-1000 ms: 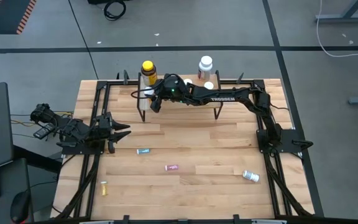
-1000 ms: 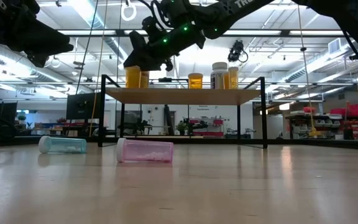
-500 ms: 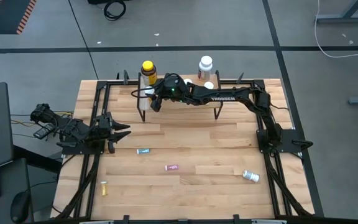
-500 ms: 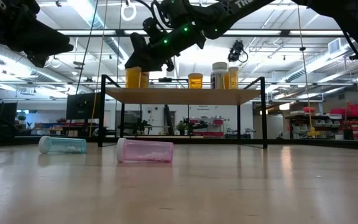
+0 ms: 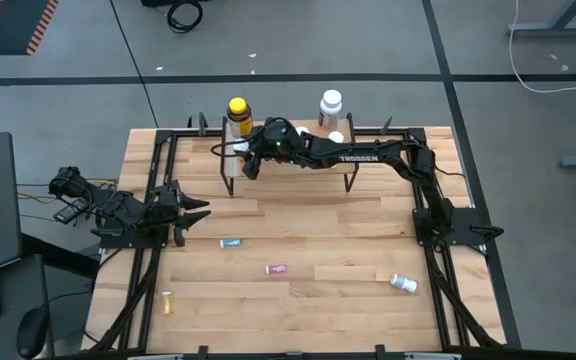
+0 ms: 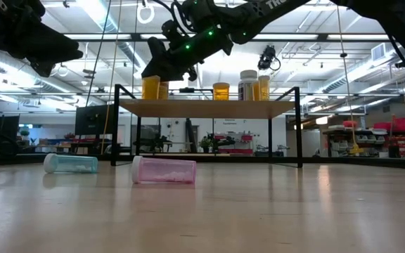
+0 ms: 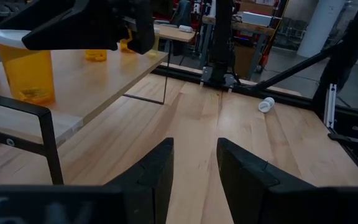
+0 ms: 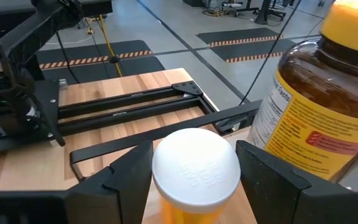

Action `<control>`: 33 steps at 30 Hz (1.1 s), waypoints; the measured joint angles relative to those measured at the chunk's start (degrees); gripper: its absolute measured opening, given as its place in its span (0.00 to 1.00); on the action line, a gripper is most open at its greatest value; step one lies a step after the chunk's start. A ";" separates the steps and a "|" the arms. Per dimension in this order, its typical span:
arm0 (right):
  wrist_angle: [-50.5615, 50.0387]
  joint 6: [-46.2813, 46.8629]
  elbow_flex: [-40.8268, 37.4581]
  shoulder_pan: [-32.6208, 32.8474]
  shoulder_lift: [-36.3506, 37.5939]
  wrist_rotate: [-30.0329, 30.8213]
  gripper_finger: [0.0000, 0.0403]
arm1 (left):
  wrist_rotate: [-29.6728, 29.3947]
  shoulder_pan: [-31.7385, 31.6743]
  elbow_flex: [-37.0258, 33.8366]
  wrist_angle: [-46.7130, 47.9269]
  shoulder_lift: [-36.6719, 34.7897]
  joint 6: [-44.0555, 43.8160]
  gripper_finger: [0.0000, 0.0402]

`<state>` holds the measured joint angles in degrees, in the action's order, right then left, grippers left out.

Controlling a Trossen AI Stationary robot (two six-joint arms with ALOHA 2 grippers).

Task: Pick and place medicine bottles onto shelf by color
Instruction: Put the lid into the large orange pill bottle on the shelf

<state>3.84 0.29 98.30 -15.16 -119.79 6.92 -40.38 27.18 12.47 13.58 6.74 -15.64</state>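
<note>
The shelf (image 5: 298,165) stands at the table's far edge. On it are a big yellow-capped bottle (image 5: 238,110), a big white bottle (image 5: 330,103) and orange vials (image 6: 221,91). My right gripper (image 5: 251,165) reaches to the shelf's left end and is shut on an orange white-capped vial (image 8: 196,168) beside the big yellow-capped bottle (image 8: 316,93). My left gripper (image 7: 194,162) waits open by the table's left edge, touching nothing. A teal vial (image 5: 230,243), a pink vial (image 5: 276,269), a tiny yellow vial (image 5: 167,301) and a white bottle (image 5: 403,283) lie on their sides on the tabletop. My right gripper pinches the orange vial by its white cap (image 8: 166,168), one finger (image 8: 129,177) on each side. The fingers slant down from the table's right. The vial is upright, and its base (image 7: 30,96) looks set on the shelf's plank near the left end.
Black rails (image 5: 158,180) run along the table's left and right sides. The shelf's thin black legs (image 6: 116,126) stand on the tabletop. Bare wood lies between the shelf and the scattered vials.
</note>
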 joint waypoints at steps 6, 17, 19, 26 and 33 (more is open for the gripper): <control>-0.02 0.17 0.00 0.00 0.00 -0.35 0.57 | 0.00 0.00 0.00 0.00 0.00 0.02 0.32; -1.63 1.05 0.09 0.02 0.13 -0.40 0.57 | 0.35 0.00 0.00 0.02 0.00 -0.24 0.32; -1.68 1.05 0.09 0.02 0.13 -0.40 0.57 | 0.35 0.00 0.00 0.02 0.00 -0.24 0.32; -0.63 0.79 -0.01 0.01 0.10 -0.46 0.61 | 0.36 0.00 0.00 0.03 0.00 -0.25 0.32; -0.90 0.99 -0.02 0.00 0.04 -0.44 0.67 | 0.82 0.00 0.00 0.02 0.00 -0.26 0.32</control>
<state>2.94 1.28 98.28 -15.16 -119.74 6.48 -39.56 27.18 12.47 13.61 6.74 -15.90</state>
